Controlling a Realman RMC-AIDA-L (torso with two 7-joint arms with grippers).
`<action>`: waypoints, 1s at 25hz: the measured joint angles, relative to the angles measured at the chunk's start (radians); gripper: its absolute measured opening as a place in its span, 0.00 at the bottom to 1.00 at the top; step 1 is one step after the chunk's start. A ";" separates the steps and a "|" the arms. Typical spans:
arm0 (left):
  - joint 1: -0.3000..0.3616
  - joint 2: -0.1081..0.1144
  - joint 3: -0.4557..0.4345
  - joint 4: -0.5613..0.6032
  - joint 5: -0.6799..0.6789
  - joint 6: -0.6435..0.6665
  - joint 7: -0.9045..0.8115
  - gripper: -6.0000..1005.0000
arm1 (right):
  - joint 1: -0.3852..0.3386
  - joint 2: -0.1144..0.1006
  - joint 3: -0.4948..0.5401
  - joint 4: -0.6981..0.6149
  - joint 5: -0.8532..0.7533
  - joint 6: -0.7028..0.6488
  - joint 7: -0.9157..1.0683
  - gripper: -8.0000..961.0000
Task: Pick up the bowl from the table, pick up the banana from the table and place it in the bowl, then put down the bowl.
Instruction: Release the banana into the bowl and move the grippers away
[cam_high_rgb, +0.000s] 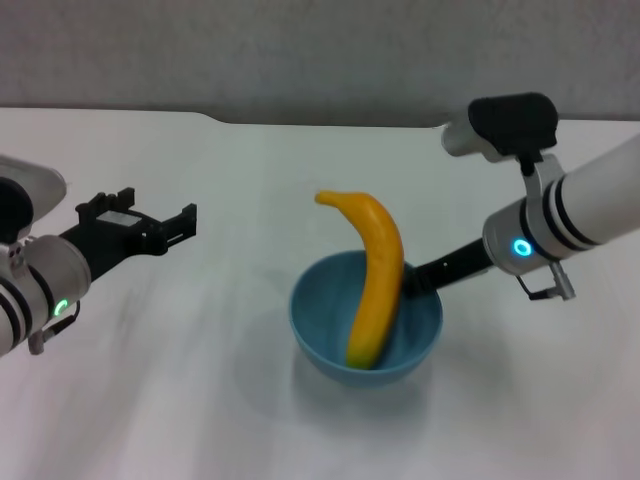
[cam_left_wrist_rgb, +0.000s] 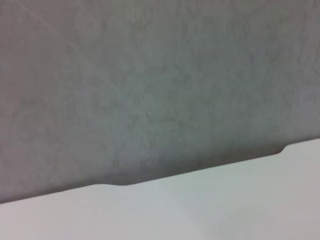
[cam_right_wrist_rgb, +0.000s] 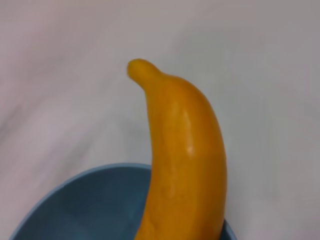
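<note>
**Banana propped in a bowl: risks before set-down**

The bowl (cam_high_rgb: 366, 325) sits right of centre over the tabletop (cam_high_rgb: 180, 400), with a soft shadow beneath it; whether it is resting or held just clear of the surface cannot be told. The banana (cam_high_rgb: 374, 280) stands in it steeply, its lower end on the bowl floor and its upper end leaning over the far rim and projecting well above it. The right gripper (cam_high_rgb: 418, 276) reaches in from the right and meets the bowl's right rim just beside the banana; its fingers are hidden there, so whether it is clamped on the rim cannot be told. The left gripper (cam_high_rgb: 178, 226) hangs over the left of the tabletop, well apart from the bowl, fingers spread and holding nothing. The left wrist view shows only the tabletop's far edge and the wall behind.

Judged risks:
- The banana is longer than the bowl is wide and rests high on the rim, so a tilt or a jolt on landing could tip it out.
- A one-sided hold on a glossy rim may slip or let the bowl rotate under the off-centre load.
- On withdrawal, the right gripper could brush the banana, which is very close to it, and drag it over.
</note>
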 joint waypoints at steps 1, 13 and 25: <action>0.003 -0.001 0.008 0.000 0.004 0.005 0.003 0.90 | -0.008 0.001 0.000 -0.002 0.001 -0.003 0.000 0.04; 0.008 -0.002 0.049 0.004 -0.004 0.046 0.003 0.90 | -0.040 0.003 0.001 -0.014 0.005 -0.008 0.003 0.05; 0.019 -0.002 0.041 0.001 -0.014 0.055 -0.005 0.90 | -0.059 0.003 0.000 -0.014 0.002 -0.035 -0.001 0.05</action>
